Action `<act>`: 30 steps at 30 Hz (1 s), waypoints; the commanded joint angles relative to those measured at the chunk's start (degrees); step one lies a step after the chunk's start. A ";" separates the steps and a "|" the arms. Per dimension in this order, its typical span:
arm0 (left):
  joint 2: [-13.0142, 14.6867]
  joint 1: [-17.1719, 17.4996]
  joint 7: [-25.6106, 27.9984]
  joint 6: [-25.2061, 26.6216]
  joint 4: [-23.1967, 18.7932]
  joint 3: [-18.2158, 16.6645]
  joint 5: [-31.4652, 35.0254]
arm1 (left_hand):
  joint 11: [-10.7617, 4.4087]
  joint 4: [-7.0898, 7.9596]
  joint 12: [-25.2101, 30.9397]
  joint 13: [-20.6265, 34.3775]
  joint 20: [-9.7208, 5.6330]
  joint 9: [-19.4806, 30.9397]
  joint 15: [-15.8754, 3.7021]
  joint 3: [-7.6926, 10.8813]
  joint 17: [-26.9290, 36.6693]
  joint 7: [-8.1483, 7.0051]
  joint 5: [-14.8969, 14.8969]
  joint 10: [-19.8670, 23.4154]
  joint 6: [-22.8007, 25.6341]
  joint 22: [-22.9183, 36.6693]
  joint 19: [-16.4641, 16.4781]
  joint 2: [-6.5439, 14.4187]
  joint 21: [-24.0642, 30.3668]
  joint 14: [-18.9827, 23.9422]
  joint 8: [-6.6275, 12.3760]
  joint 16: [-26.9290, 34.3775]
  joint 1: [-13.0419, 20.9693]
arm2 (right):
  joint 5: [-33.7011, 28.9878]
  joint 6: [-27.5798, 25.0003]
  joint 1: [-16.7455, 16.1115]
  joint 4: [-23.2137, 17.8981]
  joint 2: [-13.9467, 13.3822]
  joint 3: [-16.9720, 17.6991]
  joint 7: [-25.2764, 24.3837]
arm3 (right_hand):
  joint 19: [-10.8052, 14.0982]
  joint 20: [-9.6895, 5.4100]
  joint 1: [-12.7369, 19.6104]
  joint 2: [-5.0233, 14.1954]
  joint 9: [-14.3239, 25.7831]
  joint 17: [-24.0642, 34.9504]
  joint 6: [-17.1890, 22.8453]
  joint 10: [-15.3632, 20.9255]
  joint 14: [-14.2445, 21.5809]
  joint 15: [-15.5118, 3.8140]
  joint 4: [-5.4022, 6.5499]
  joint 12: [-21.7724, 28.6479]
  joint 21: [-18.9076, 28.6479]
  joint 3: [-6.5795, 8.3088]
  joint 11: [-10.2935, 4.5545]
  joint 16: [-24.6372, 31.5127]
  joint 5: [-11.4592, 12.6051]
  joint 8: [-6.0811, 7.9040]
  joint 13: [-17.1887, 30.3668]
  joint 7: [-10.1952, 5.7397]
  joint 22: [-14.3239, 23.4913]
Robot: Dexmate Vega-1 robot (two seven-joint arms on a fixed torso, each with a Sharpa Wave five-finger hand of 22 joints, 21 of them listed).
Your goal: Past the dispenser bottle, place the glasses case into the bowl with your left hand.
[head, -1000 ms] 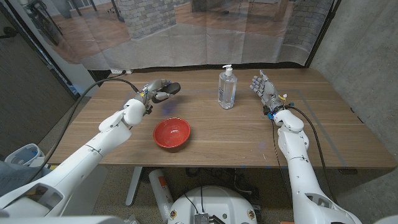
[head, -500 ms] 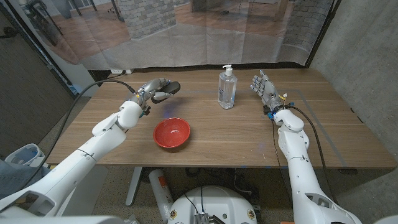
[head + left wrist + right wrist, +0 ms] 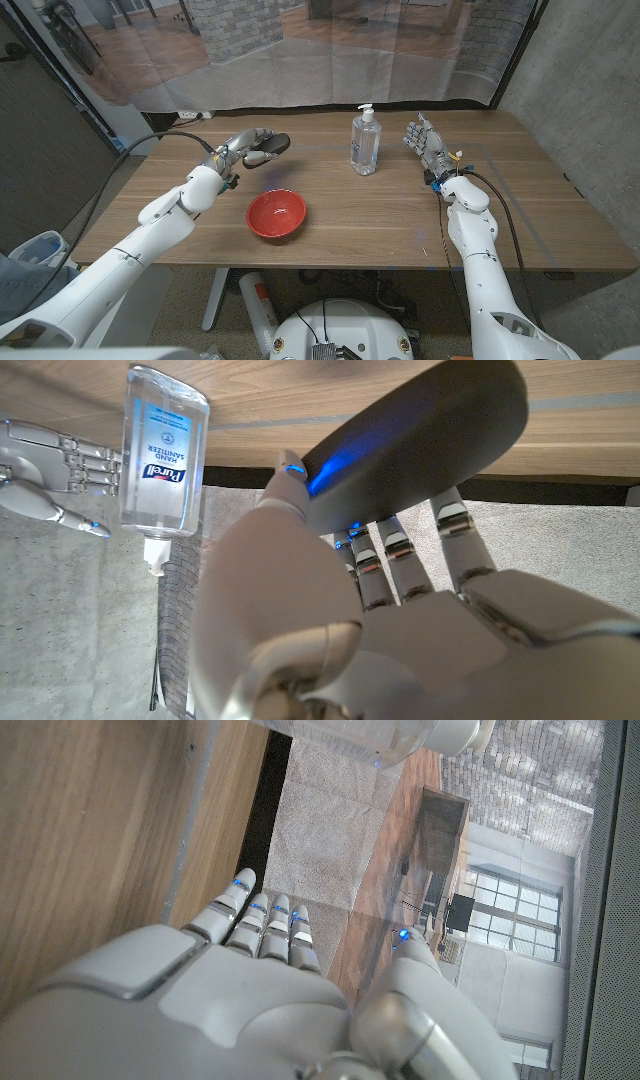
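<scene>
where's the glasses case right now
In the head view the glasses case is held in the left hand, on the table's far left side, beyond the red bowl and left of the dispenser bottle.

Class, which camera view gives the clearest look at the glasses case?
The left wrist view: the dark glasses case looms large, gripped by the left hand. In the head view it is a small dark shape at that hand's fingertips. The right wrist view gives no look at it.

I stand in what looks like a lab or test bay: my wooden table [image 3: 340,215] faces a printed backdrop (brick and wood flooring pictured), bare grey walls [image 3: 585,90] beside me, cables [image 3: 170,135] trailing.
</scene>
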 commanded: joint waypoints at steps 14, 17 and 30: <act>-0.08 5.75 -0.40 -7.21 -2.72 -5.06 -3.24 | 0.05 1.09 -0.48 0.23 -5.30 0.01 -1.23 3.26 0.30 -0.28 0.35 -0.31 0.10 0.25 4.75 3.55 -0.42 0.49 -0.32 -0.38 2.74 | -0.42 -0.60 -0.32 -0.78 -0.28 -0.20 0.00 | 0.73 -0.87 -0.04 0.55 0.23 0.12 0.44 0.61 0.73 -0.24 -0.34 0.17 -0.24 -0.08 -0.02 0.05 -0.18 0.14 0.16 0.24 0.09; -0.21 6.16 -0.91 -8.37 -2.73 -5.45 -3.95 | -0.17 1.10 -0.50 0.26 -5.34 -0.01 -1.25 3.29 0.32 -0.28 0.35 -0.26 0.27 0.26 4.80 3.55 -0.45 0.56 -0.30 -0.38 2.73 | -0.45 -0.92 -0.45 -1.27 -0.29 -0.21 -0.07 | 0.75 -0.86 -0.03 0.56 0.23 0.12 0.43 0.63 0.70 -0.20 -0.35 0.17 -0.28 -0.08 -0.02 0.04 -0.19 0.13 0.16 0.22 0.09; -0.41 8.23 -2.19 -10.28 -4.29 -6.89 -4.08 | 0.00 1.14 -0.58 0.34 -5.36 -0.06 -1.26 3.35 0.34 -0.40 0.34 -0.11 0.59 0.26 4.94 3.49 -0.55 0.89 -0.35 -0.36 2.65 | -0.31 -1.44 -0.63 -1.86 -0.34 -0.22 -0.01 | 0.85 -0.82 -0.03 0.61 0.23 0.13 0.43 0.80 0.84 -0.21 -0.37 0.22 -0.40 -0.14 -0.11 0.07 -0.22 0.13 0.16 0.19 0.10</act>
